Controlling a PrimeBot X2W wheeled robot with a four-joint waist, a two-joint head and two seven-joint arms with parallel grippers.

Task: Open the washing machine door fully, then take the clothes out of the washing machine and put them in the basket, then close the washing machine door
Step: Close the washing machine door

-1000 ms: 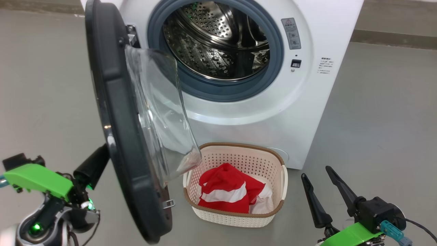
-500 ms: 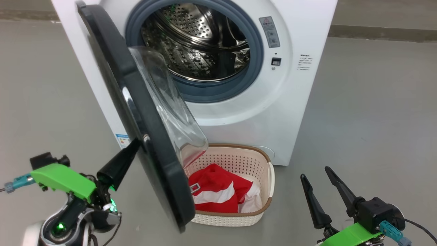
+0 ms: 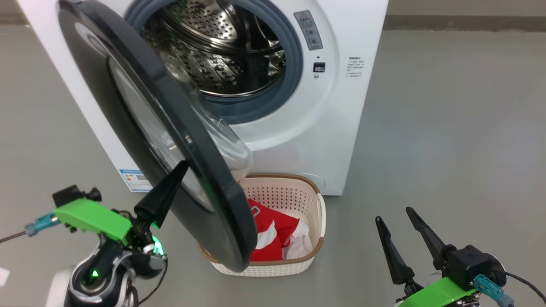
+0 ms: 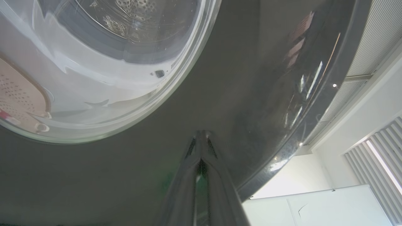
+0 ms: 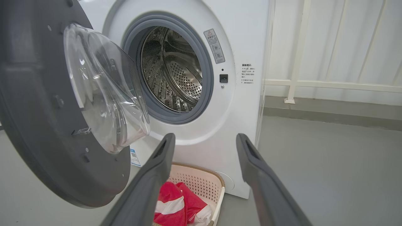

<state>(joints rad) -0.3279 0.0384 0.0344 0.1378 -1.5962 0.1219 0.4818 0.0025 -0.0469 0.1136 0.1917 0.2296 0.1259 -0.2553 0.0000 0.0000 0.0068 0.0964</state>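
Washing machine door (image 3: 213, 192), partly open, angled out from the washing machine (image 3: 341, 106) above the basket (image 3: 315, 215) on the floor holding the red-and-white clothes (image 3: 266, 236); left end effector (image 3: 181, 167) clenched, tips against the door's glossy outer face; right end effector (image 3: 393, 214) released, fingers spread, well apart from the basket.

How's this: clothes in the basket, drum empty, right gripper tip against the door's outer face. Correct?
One slip: the left gripper, shut, touches the outer face of the washing machine door, per the head view; the right gripper hangs open, apart. Rest holds: clothes in the basket, drum empty.
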